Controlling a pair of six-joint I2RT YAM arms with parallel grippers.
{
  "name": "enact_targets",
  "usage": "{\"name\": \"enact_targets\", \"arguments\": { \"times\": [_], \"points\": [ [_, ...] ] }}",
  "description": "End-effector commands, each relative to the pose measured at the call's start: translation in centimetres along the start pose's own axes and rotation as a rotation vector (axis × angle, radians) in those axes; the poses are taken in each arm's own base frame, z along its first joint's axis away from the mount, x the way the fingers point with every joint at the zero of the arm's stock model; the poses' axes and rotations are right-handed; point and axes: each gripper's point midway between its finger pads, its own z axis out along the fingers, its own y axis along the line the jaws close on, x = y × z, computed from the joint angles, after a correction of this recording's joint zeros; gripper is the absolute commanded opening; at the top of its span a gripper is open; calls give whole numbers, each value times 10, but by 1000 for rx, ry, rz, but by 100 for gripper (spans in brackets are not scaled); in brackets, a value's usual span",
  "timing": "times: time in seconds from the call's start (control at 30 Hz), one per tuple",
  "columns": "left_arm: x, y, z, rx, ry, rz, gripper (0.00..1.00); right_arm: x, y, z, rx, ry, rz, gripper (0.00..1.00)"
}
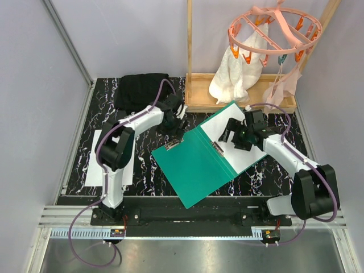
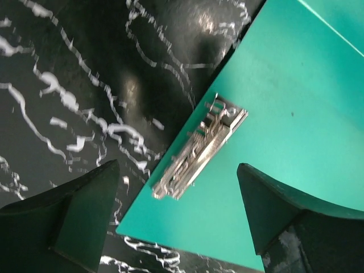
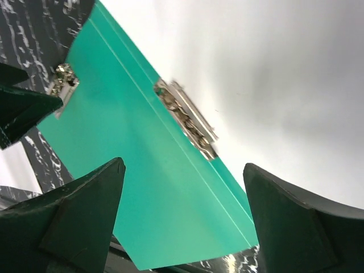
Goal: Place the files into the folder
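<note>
The teal folder (image 1: 193,170) lies open in the middle of the black marbled table. One white file (image 1: 248,159) rests on its right half, next to a metal clip (image 3: 187,119) along the spine. A second white file (image 1: 94,162) lies flat at the table's left side, partly under the left arm. My left gripper (image 1: 176,126) hovers open over the folder's far left corner, and the other clip (image 2: 199,151) shows between its fingers. My right gripper (image 1: 233,136) is open above the spine and the sheet. Neither gripper holds anything.
A folded black cloth (image 1: 139,91) lies at the back left. A wooden frame (image 1: 239,99) stands at the back right. From it hang a pink peg hanger (image 1: 273,28) and white cloths (image 1: 236,74). Grey walls close in both sides.
</note>
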Motion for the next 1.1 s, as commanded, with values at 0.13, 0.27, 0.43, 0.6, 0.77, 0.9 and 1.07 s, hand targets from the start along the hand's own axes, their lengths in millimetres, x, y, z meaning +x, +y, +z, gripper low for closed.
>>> {"name": "enact_targets", "arguments": {
  "times": [0.13,0.27,0.43,0.6,0.77,0.9,1.07],
  "points": [
    [-10,12,24,-104,15,56,75,-10,-30,-27,81,-96,14,96],
    [0,16,31,-140,48,9,58,-23,-49,-40,129,-157,96,98],
    [25,16,35,-164,97,-209,33,-47,-64,-59,173,-224,95,98],
    [40,2,39,-106,80,-369,27,-56,-56,-66,149,-228,82,100],
    [39,-13,29,-59,22,-476,24,-40,-42,-52,54,-130,73,100],
    [41,-37,17,37,-26,-622,25,-19,-5,-43,-56,-55,-15,100],
    [54,-85,20,182,-29,-696,25,16,44,-27,-191,51,-43,100]
  ]
}}
